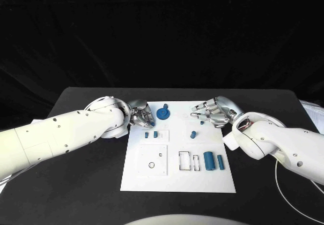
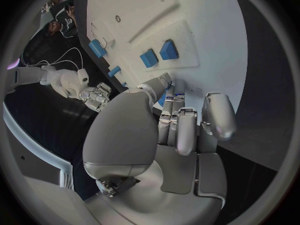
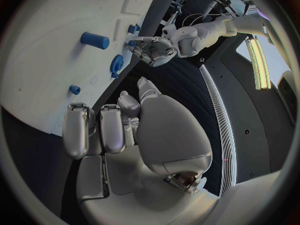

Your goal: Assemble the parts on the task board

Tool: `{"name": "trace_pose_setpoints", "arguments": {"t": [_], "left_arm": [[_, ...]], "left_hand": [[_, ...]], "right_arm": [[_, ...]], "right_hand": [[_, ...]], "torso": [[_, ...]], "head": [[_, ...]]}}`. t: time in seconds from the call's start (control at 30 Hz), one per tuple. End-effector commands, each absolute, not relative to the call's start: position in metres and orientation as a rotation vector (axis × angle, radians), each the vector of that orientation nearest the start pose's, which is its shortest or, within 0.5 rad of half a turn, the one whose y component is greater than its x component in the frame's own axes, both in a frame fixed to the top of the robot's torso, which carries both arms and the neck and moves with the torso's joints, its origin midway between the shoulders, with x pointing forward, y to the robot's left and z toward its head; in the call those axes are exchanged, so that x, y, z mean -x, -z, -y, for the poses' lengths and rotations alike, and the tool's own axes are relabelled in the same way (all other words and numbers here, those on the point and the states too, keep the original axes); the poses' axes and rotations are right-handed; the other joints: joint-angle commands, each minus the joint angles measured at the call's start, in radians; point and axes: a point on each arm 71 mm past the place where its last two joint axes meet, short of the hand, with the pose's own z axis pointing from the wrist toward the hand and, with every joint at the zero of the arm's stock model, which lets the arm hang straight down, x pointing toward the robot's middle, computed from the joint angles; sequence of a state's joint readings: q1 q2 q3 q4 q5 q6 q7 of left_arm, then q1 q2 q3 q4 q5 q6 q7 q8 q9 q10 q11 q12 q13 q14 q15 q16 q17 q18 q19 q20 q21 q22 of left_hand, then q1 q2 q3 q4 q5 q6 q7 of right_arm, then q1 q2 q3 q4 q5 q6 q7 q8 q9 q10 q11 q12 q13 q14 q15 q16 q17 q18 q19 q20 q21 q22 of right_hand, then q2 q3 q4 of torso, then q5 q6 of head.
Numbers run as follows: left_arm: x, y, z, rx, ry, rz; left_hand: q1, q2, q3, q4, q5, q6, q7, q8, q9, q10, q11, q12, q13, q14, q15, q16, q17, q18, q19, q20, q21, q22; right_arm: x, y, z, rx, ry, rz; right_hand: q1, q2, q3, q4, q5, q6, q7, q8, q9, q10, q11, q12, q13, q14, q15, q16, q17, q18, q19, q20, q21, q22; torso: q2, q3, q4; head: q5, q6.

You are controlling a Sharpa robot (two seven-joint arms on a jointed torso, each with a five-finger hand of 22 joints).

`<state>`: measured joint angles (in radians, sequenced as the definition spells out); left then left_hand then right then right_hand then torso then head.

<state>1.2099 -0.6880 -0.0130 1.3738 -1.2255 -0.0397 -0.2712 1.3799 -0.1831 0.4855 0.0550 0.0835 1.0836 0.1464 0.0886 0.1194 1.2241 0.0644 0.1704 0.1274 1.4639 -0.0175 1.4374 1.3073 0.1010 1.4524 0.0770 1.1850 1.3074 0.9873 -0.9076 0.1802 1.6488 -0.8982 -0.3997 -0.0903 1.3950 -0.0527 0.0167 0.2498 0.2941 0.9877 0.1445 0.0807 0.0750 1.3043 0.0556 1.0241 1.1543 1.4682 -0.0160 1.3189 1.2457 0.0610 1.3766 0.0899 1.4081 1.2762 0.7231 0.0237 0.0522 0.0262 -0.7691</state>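
On the black bench (image 1: 81,197) the white task board (image 1: 177,180) fills the middle of the frame, and both hands sit at its upper edge. The left hand (image 1: 140,117) is at the board's upper left corner, its fingers (image 2: 178,127) curled in beside the blue gear (image 1: 163,113); they are not clamping it but are at a small blue piece. The right hand (image 1: 212,112) rests at the upper right, fingers (image 3: 103,130) curled with nothing visibly in them. Two small blue blocks (image 1: 151,134) stand just below the gear, a small peg (image 1: 194,134) lies mid-board, and two blue cylinders (image 1: 214,161) lie at the lower right. The step in hand appears to be setting down the small blue piece at the left fingertips: it should be kept level and pressed straight down.
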Motion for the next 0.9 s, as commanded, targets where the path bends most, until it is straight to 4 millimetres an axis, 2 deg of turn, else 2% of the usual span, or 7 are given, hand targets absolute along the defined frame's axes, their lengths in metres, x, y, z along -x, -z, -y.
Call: {"name": "trace_pose_setpoints", "arguments": {"t": [0.03, 0.23, 0.4, 0.53, 0.77, 0.9], "left_arm": [[-0.512, 0.207, -0.169, 0.020, 0.581, -2.052], [-0.511, 0.207, -0.170, 0.019, 0.574, -2.056], [-0.512, 0.207, -0.173, 0.027, 0.566, -2.053], [-0.513, 0.207, -0.175, 0.041, 0.568, -2.043], [-0.514, 0.205, -0.184, 0.078, 0.570, -2.011], [-0.515, 0.201, -0.194, 0.144, 0.619, -1.960]], "left_hand": [[-0.008, -0.005, -0.007, 0.000, 0.001, -0.011, 0.003, -0.008, -0.006, 0.001, 0.007, -0.004, 0.000, 0.042, 0.007, -0.003, 0.000, -0.019, 0.000, 0.011, -0.006, 0.015], [-0.006, -0.008, -0.010, -0.001, 0.001, -0.023, 0.008, -0.017, -0.014, 0.002, 0.010, -0.007, 0.002, 0.042, 0.010, -0.003, -0.003, -0.019, 0.000, 0.013, -0.008, 0.015], [-0.002, -0.012, -0.013, -0.002, 0.002, -0.048, 0.015, -0.028, -0.027, -0.001, 0.016, -0.013, 0.003, 0.042, 0.014, -0.003, -0.004, -0.019, 0.000, 0.017, -0.008, 0.016], [0.003, -0.016, -0.016, -0.004, 0.003, -0.084, 0.019, -0.030, -0.041, -0.016, 0.022, -0.025, 0.000, 0.040, 0.019, -0.005, -0.009, -0.018, -0.001, 0.022, -0.014, 0.013], [0.011, -0.015, -0.019, -0.004, 0.003, -0.119, 0.025, -0.028, -0.053, -0.029, 0.028, -0.037, -0.002, 0.041, 0.024, -0.004, -0.009, -0.016, -0.003, 0.026, -0.021, 0.011], [0.037, 0.000, 0.001, -0.014, 0.006, -0.101, 0.026, -0.017, -0.050, -0.036, 0.030, -0.043, -0.004, 0.038, 0.025, -0.009, -0.019, -0.012, -0.010, 0.029, -0.042, -0.001]], "right_arm": [[-0.458, 0.196, 0.209, -0.551, -1.004, -1.709], [-0.457, 0.196, 0.210, -0.552, -1.002, -1.708], [-0.458, 0.196, 0.214, -0.559, -0.991, -1.696], [-0.458, 0.195, 0.216, -0.568, -0.981, -1.674], [-0.460, 0.195, 0.222, -0.559, -0.955, -1.661], [-0.463, 0.194, 0.230, -0.496, -0.919, -1.664]], "right_hand": [[-0.001, 0.012, -0.004, 0.000, 0.005, 0.004, -0.002, 0.003, 0.000, -0.002, -0.002, 0.003, 0.001, 0.033, -0.004, -0.004, -0.001, 0.010, -0.004, -0.001, -0.005, -0.001], [-0.001, 0.012, -0.004, 0.000, 0.005, 0.004, -0.002, 0.003, 0.000, -0.002, -0.002, 0.003, 0.001, 0.033, -0.004, -0.004, -0.001, 0.010, -0.004, -0.001, -0.005, -0.001], [0.000, 0.012, -0.005, -0.001, 0.006, 0.003, -0.002, 0.002, 0.000, -0.011, -0.002, -0.016, -0.014, 0.032, -0.005, -0.011, -0.009, 0.012, -0.008, -0.001, -0.009, -0.008], [0.010, 0.014, -0.003, 0.003, 0.020, -0.007, -0.001, 0.001, -0.002, -0.156, -0.001, -0.308, -0.241, 0.018, -0.005, -0.059, -0.058, 0.015, -0.015, -0.002, -0.021, -0.024], [0.037, 0.010, 0.006, 0.020, 0.026, -0.014, 0.004, 0.009, 0.000, -0.195, 0.003, -0.512, -0.436, 0.004, -0.003, -0.149, -0.139, 0.018, -0.017, -0.002, -0.037, -0.043], [0.083, 0.002, 0.033, 0.008, -0.021, 0.003, 0.011, 0.018, 0.001, -0.206, 0.010, -0.639, -0.571, 0.010, 0.004, -0.177, -0.166, 0.015, -0.005, 0.001, -0.032, -0.031]], "torso": [[0.000, 0.0001, -0.0001], [0.000, -0.0003, 0.0010], [0.000, 0.0004, -0.0002], [-0.001, 0.0004, 0.0007], [0.000, 0.0008, 0.0007], [-0.002, -0.0003, 0.0008]], "head": [[0.000, 0.001], [-0.004, -0.003], [0.000, 0.004], [-0.003, 0.005], [-0.003, 0.008], [-0.006, 0.011]]}}
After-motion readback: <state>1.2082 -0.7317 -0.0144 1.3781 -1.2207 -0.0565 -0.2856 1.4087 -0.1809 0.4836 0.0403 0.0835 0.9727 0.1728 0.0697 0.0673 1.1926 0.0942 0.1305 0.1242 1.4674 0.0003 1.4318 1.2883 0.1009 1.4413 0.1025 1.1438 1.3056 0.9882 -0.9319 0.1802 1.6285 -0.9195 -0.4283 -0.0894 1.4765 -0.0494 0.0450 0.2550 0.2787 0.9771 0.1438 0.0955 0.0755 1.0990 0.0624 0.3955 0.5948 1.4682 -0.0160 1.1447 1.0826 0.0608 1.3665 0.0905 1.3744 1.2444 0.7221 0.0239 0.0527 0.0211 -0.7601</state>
